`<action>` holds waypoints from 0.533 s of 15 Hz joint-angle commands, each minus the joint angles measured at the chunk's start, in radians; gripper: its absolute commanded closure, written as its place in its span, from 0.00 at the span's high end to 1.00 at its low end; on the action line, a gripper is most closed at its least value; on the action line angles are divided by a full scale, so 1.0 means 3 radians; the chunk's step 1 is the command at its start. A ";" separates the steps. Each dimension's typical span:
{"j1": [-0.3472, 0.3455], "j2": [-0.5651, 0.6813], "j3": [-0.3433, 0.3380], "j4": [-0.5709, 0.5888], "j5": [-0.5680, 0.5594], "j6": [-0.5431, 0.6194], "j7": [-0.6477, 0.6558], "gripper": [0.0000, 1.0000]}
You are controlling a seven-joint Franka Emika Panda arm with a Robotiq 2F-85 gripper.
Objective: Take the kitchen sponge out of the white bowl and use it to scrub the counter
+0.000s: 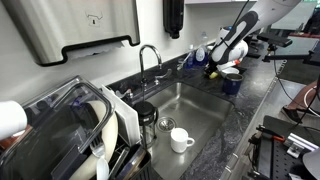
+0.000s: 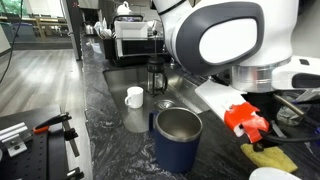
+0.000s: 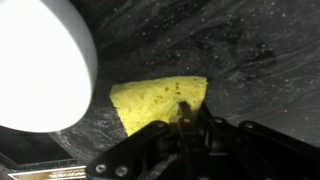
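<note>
The yellow kitchen sponge [image 3: 155, 98] lies flat on the dark speckled counter [image 3: 260, 50], outside the white bowl [image 3: 40, 60] and just beside its rim. My gripper [image 3: 186, 120] is shut, and its fingertips pinch the sponge's near edge. In an exterior view the sponge [image 2: 266, 157] rests on the counter under my gripper [image 2: 260, 138], with the bowl's rim [image 2: 276, 175] at the bottom right corner. In the other exterior view my gripper [image 1: 216, 68] is low over the counter on the far side of the sink, next to the bowl [image 1: 231, 72].
A dark blue steel-lined cup [image 2: 177, 136] stands close to the gripper. The sink [image 1: 185, 110] holds a white mug [image 1: 180, 139] and a dark jar [image 1: 146, 113]. The faucet [image 1: 148, 58] stands behind it. A dish rack [image 1: 70, 135] is at the near end.
</note>
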 commanded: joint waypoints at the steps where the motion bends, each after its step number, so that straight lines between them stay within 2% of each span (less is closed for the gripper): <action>1: 0.0127 0.0080 0.0052 0.0057 -0.0031 0.0008 0.0034 0.03; 8: 0.0395 0.0006 0.0151 -0.0067 -0.0089 0.0046 -0.0008 0.03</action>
